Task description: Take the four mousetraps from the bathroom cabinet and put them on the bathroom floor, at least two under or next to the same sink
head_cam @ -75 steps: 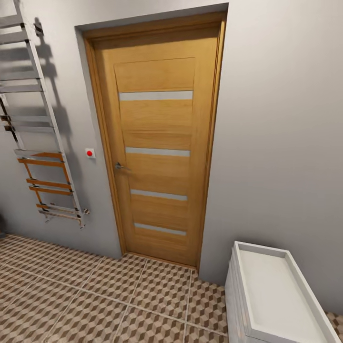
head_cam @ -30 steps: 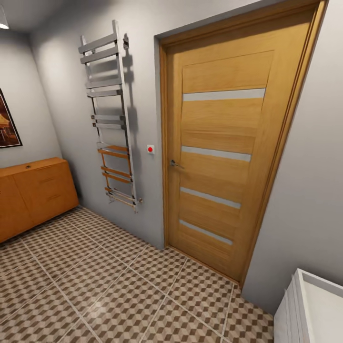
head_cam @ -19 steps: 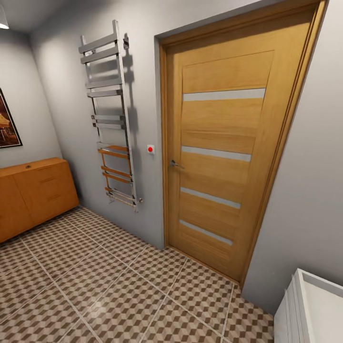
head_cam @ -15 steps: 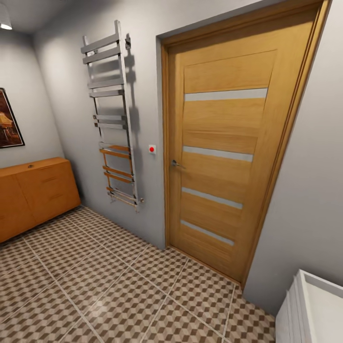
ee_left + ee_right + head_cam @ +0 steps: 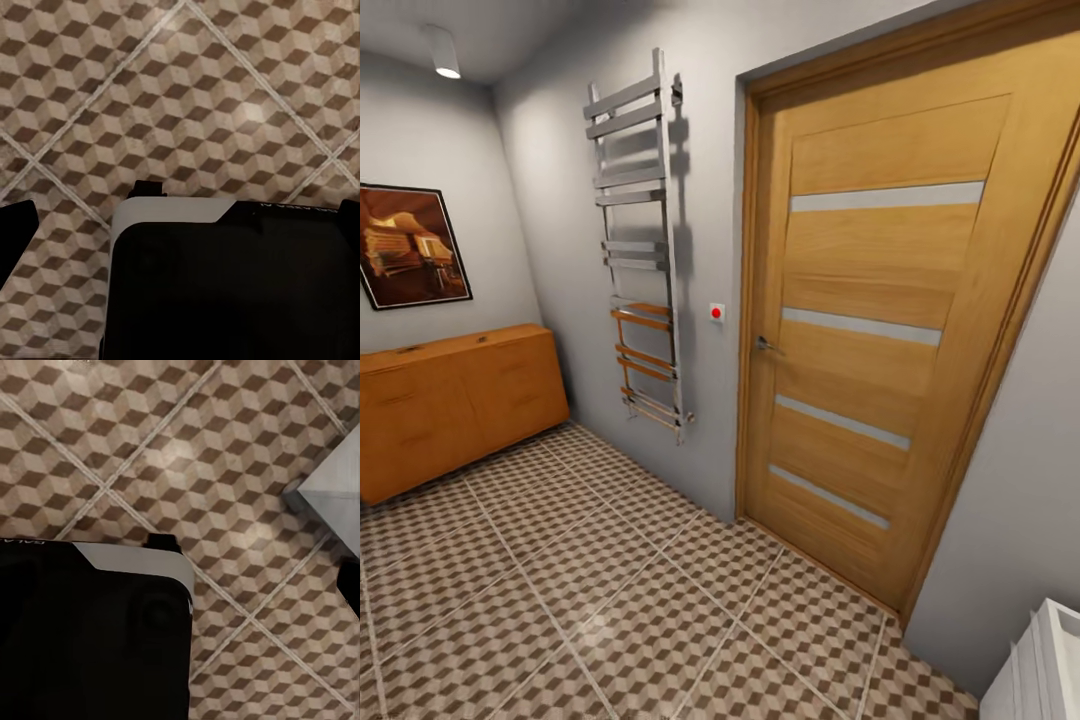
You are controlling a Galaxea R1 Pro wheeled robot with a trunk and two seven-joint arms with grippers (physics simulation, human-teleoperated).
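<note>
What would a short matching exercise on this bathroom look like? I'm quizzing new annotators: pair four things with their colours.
Things:
1. cabinet
2. towel rail
3. wall button
4. bathroom floor

Colours:
A. red on a white plate
B. brown, beige and white cube pattern
C. orange-brown wood
D. silvery metal, some orange rungs

Pairs: 1-C, 2-D, 3-A, 4-B

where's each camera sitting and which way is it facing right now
Head view: on the robot's head, facing a wall corner with the wooden door, towel rail, cabinet and bathroom floor; no arm visible.
Left wrist view: near the left gripper, looking down at floor tiles; dark robot body below.
Right wrist view: near the right gripper, looking down at tiles; dark body, white corner.
Shared: the cube-patterned floor.
</note>
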